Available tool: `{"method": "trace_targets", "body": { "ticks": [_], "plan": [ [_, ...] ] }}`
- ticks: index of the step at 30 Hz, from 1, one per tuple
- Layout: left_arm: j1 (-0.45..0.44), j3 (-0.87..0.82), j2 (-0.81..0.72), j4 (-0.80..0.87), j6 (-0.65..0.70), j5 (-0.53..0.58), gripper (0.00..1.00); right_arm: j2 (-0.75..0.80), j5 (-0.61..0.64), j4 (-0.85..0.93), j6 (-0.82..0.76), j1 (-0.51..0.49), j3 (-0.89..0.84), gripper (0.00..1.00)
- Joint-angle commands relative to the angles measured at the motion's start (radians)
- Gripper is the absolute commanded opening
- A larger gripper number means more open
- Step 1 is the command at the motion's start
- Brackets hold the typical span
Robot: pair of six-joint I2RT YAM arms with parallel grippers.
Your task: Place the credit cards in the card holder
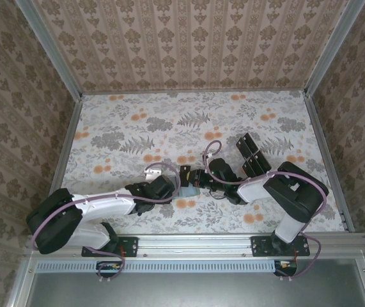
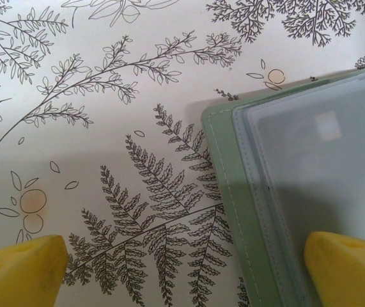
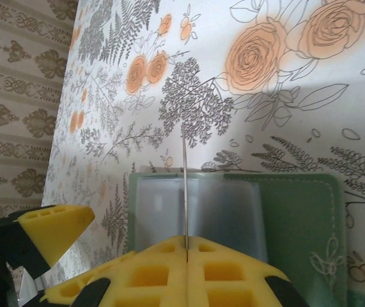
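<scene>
Table (image 1: 169, 121): floral-print surface, walled on three sides.
Left gripper (image 2: 183, 272): jaws spread wide, holding nothing; one yellow fingertip sits over the card holder's edge.
Right gripper (image 3: 186, 246): jaws pressed together on a credit card.
Card holder (image 3: 297, 217): flat, pale sage-green, stitched border, clear pocket on its face; lies on the table between both grippers, near front centre.
Credit card (image 3: 184, 166): thin, seen edge-on, upright over the clear pocket; contact with it cannot be determined.

High overhead view down onto the whole table (image 1: 169, 121); both wrist views close over the same card holder (image 2: 220, 179)
</scene>
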State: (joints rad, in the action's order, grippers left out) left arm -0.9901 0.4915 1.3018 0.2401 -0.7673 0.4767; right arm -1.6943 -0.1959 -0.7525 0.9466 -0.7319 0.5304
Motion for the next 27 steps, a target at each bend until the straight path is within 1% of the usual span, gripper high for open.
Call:
{"method": "trace_targets", "body": {
  "ticks": [1, 9, 19, 27],
  "plan": [
    [-0.011, -0.021, 0.010, 0.057, -0.012, 0.005, 1.00, -0.024, -0.022, -0.052, -0.011, 0.010, 0.026, 0.00],
    [-0.010, -0.025, 0.010, 0.059, -0.015, 0.007, 1.00, -0.049, -0.065, -0.100, -0.006, 0.012, 0.022, 0.00],
    [-0.010, -0.024, 0.005, 0.065, -0.017, 0.008, 1.00, -0.031, -0.074, -0.142, 0.027, 0.011, -0.004, 0.00],
    [-0.010, -0.022, -0.001, 0.070, -0.017, 0.009, 1.00, -0.022, -0.077, -0.140, 0.029, 0.012, -0.027, 0.00]
  ]
}}
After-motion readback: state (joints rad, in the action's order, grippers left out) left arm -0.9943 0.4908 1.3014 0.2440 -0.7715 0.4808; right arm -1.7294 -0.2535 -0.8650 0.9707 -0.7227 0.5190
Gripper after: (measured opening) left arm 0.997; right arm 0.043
